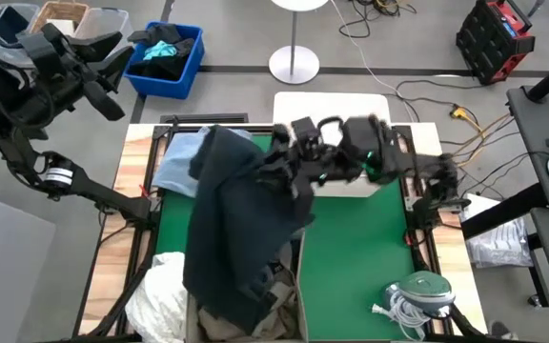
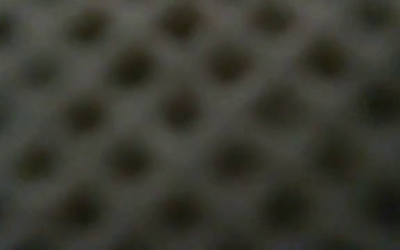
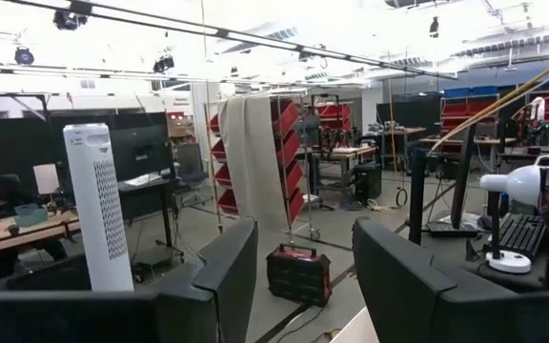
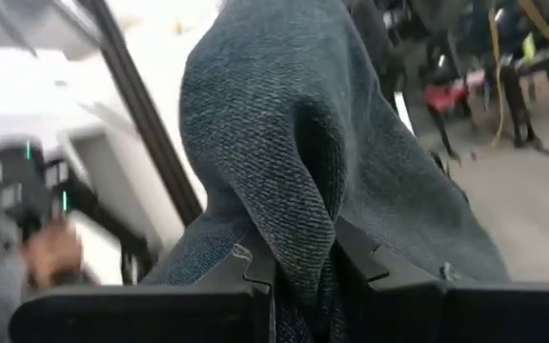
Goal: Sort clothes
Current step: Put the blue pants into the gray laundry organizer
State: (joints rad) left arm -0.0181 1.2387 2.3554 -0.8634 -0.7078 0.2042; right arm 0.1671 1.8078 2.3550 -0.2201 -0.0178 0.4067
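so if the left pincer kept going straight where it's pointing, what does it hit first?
Probably nothing close. The left pincer is open and raised off the table, aimed into the room; the way looks free up to the red case on the floor, though depth is unclear.

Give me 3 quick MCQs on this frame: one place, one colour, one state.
1. Where is the left gripper?
A. raised off the table's far left corner
B. in the clothes pile
C. on the white board

2. What colour is the table mat?
A. red
B. green
C. yellow

3. The right gripper is:
A. open over bare mat
B. parked off the table
C. shut on the dark denim jeans

Answers: 1 A, the high view shows it beside the blue bin. 2 B, bare mat is green. 3 C, the right wrist view shows its fingers pinching a denim fold.
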